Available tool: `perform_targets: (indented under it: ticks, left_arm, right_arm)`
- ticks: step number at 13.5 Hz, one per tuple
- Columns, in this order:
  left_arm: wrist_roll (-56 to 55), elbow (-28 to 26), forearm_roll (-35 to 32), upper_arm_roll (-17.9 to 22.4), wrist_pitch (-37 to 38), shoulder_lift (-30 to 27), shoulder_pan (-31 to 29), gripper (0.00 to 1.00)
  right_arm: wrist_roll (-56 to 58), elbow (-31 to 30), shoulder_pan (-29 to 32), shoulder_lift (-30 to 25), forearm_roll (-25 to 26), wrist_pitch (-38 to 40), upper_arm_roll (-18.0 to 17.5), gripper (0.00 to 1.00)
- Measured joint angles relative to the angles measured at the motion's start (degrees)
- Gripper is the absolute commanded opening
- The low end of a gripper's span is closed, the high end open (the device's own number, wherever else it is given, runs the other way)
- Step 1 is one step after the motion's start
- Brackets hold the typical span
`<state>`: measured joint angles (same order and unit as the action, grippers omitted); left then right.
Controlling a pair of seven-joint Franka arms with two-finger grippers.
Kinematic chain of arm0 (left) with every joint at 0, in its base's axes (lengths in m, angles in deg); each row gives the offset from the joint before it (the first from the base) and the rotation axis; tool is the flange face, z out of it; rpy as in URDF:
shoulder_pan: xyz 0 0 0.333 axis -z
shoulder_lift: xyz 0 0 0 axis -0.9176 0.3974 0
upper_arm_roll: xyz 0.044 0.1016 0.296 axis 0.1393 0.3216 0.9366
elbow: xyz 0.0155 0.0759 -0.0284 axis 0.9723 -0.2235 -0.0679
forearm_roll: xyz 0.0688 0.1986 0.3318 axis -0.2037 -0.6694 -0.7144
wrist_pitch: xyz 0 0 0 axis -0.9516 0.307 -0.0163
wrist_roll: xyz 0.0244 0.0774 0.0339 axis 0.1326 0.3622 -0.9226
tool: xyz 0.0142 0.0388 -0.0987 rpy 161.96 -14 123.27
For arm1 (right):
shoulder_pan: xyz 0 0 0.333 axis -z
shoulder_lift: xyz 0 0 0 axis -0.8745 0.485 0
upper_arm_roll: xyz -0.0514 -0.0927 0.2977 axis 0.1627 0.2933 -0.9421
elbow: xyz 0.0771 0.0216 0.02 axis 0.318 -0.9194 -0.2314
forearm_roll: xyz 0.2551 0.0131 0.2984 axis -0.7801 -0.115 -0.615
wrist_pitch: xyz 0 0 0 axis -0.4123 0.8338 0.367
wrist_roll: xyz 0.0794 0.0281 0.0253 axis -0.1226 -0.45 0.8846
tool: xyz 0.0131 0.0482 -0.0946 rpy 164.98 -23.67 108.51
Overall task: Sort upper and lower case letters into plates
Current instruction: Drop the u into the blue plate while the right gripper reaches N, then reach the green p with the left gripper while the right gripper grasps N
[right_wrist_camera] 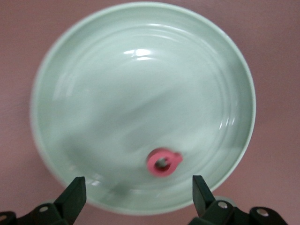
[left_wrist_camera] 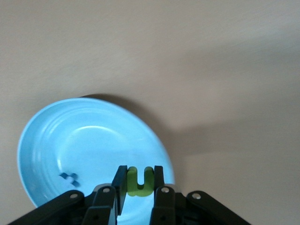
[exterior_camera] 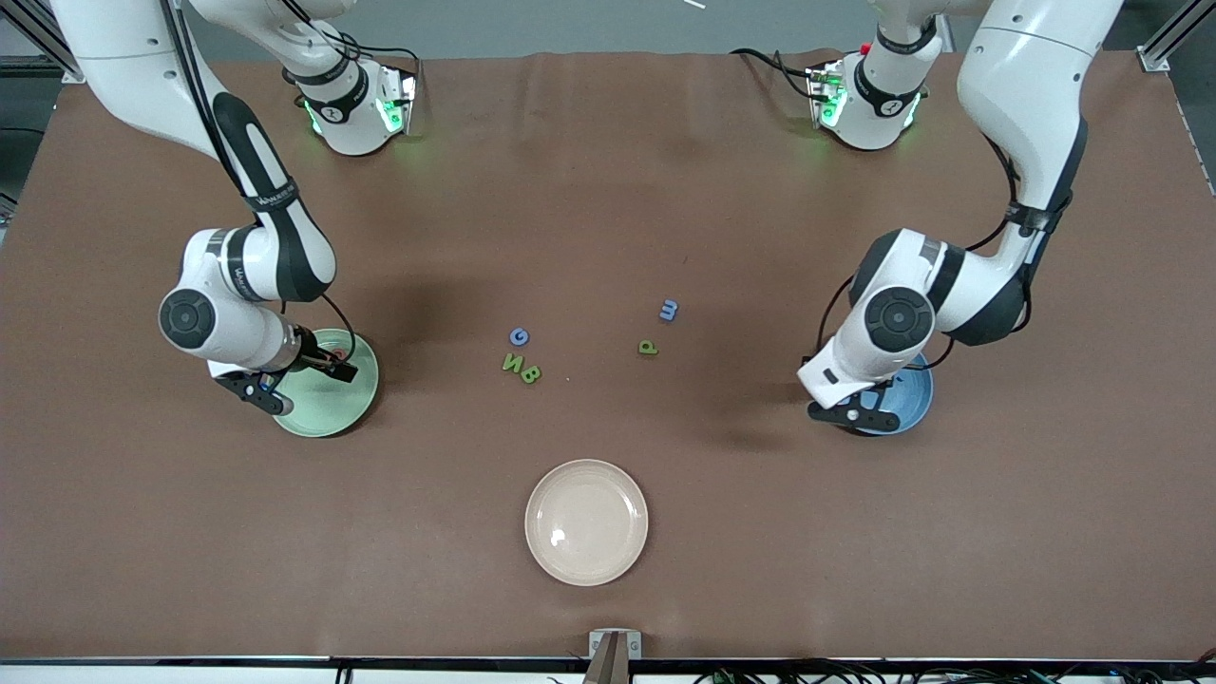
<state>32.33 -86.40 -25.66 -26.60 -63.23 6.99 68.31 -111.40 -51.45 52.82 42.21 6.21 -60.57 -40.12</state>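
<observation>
Front view: my right gripper [exterior_camera: 313, 366] is hanging over the pale green plate [exterior_camera: 332, 399] at the right arm's end of the table, and my left gripper [exterior_camera: 879, 389] is hanging over the blue plate [exterior_camera: 914, 394] at the left arm's end. Five letters are lying on the brown table [exterior_camera: 608, 190] btwn the two plates: blue G [exterior_camera: 519, 336], green N [exterior_camera: 513, 362] and green B [exterior_camera: 530, 373] touching or nearly so, w/ the G just beside them, farther from the camera; blue m [exterior_camera: 669, 309] and green p [exterior_camera: 648, 348] are lying near each other, toward the left arm's end. The cream plate [exterior_camera: 586, 522] is sitting apart, nearest the camera.

Left wrist view: my left fingers [left_wrist_camera: 121, 185] are standing narrow, pinching a green u-shaped small letter [left_wrist_camera: 139, 180] above the blue plate [left_wrist_camera: 51, 136]; a small blue piece [left_wrist_camera: 69, 177] is lying in that plate, shape not clear.

Right wrist view: my right fingers [right_wrist_camera: 75, 197] are standing wide apart, holding nothing, above the pale green plate [right_wrist_camera: 140, 93]; a red capital [right_wrist_camera: 163, 162] is lying in it, letter not readable.
</observation>
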Motion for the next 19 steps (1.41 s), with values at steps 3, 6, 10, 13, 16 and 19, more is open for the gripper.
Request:
perform_targets:
  ticks: [3, 6, 10, 13, 16, 19]
  left_arm:
    - [2.84, -6.59, -3.56, -0.20, -8.12, -0.31, -5.38, 0.11]
    - [3.64, -10.76, -6.31, -0.32, -12.00, -0.34, -8.60, 0.12]
    - [3.78, -12.91, -7.01, -2.41, -13.35, -1.05, -11.18, 0.30]
    - [3.94, -13.21, -7.02, -5.49, -13.61, -1.11, -14.03, 1.00]
    - [3.90, -12.49, -7.02, -7.13, -13.68, -1.64, -14.57, 1.00]
    - [1.77, -8.53, -7.00, -10.49, -8.00, -2.66, -14.70, 1.00]
  right_arm:
    - [-0.09, 7.33, -3.97, -0.42, -0.09, 7.67, -0.24, 1.00]
    - [-0.15, 8.10, -9.30, 0.01, -0.15, 4.79, -0.50, 1.00]
    - [-3.14, 7.92, -13.78, 5.23, -0.18, -5.64, -0.54, 1.00]
    - [-9.06, 8.05, -16.89, 9.08, -0.18, -10.43, -0.55, 1.00]
    - [-14.98, 8.18, -19.78, 9.63, -0.18, -11.22, -0.55, 1.00]
    - [-20.04, 8.18, -22.60, 10.01, -0.17, -13.03, -0.55, 1.00]
